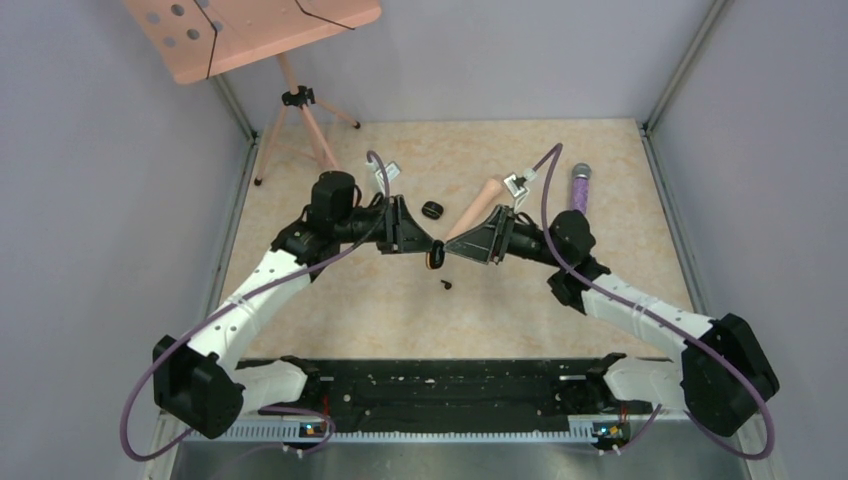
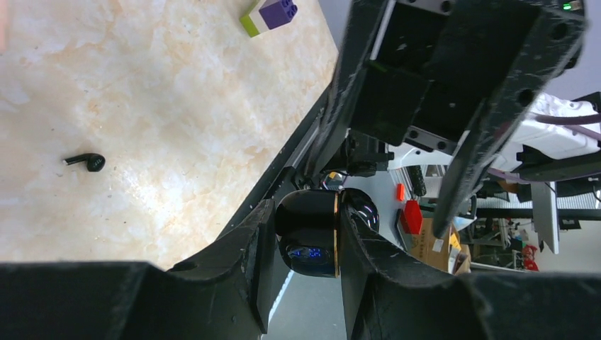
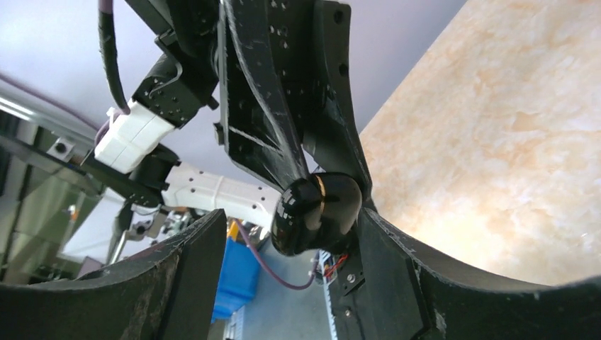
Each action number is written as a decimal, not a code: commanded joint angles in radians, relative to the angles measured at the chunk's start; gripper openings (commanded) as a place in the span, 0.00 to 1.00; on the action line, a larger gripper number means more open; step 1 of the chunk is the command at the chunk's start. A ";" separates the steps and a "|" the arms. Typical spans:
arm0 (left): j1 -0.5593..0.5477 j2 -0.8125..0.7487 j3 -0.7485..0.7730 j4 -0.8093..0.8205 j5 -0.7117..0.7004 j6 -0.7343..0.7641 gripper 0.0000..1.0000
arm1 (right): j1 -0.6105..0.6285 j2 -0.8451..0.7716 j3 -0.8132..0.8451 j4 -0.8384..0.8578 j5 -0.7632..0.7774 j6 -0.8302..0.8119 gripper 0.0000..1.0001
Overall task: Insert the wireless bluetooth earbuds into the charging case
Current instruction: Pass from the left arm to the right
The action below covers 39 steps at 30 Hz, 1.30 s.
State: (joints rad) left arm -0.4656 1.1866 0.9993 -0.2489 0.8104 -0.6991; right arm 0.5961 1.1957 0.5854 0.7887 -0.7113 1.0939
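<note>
Nearest the arm bases, one earbud [image 1: 446, 285] lies alone on the marbled table [image 1: 330, 320]. It sits just on the near side of the two pincers and apart from both. The left wrist view shows it on its side with bare tabletop all round it. Just beyond, the charging case [image 1: 437, 255] hangs above the table, pinched in a narrow grip between the fingers [image 2: 248, 248] of the left gripper [image 2: 305, 234]. A gold band runs round its middle, and a blue glow shows on the face turned to that camera. The right gripper [image 3: 290, 227] faces it from the opposite side, jaws spread wide around the case, which sits hard by one of them with a clear gap to the other; whether it touches that one I cannot tell. Farther out, a black rounded lump [image 1: 432, 210] rests near the left gripper. A pink cylinder [image 1: 475, 210] lies just beside the right gripper, and a purple rod [image 1: 580, 185] lies near the right wall. A pink tripod music stand stands at the far left corner. Open tabletop spreads to the near left and near right of the pincers.
</note>
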 commanded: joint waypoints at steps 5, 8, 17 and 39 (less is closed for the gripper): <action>0.001 -0.036 0.063 -0.026 -0.044 0.041 0.00 | 0.097 -0.045 0.207 -0.428 0.189 -0.283 0.69; -0.001 -0.041 0.069 -0.042 -0.057 0.047 0.00 | 0.128 -0.026 0.244 -0.490 0.238 -0.310 0.69; 0.001 -0.049 0.073 -0.052 -0.065 0.051 0.00 | 0.154 -0.007 0.275 -0.627 0.319 -0.374 0.66; 0.000 -0.041 0.074 -0.039 -0.053 0.049 0.00 | 0.087 -0.058 0.080 -0.190 0.156 -0.104 0.61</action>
State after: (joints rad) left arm -0.4656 1.1713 1.0309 -0.3416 0.7345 -0.6521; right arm 0.7017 1.1397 0.6907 0.3801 -0.4961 0.9047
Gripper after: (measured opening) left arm 0.392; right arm 0.602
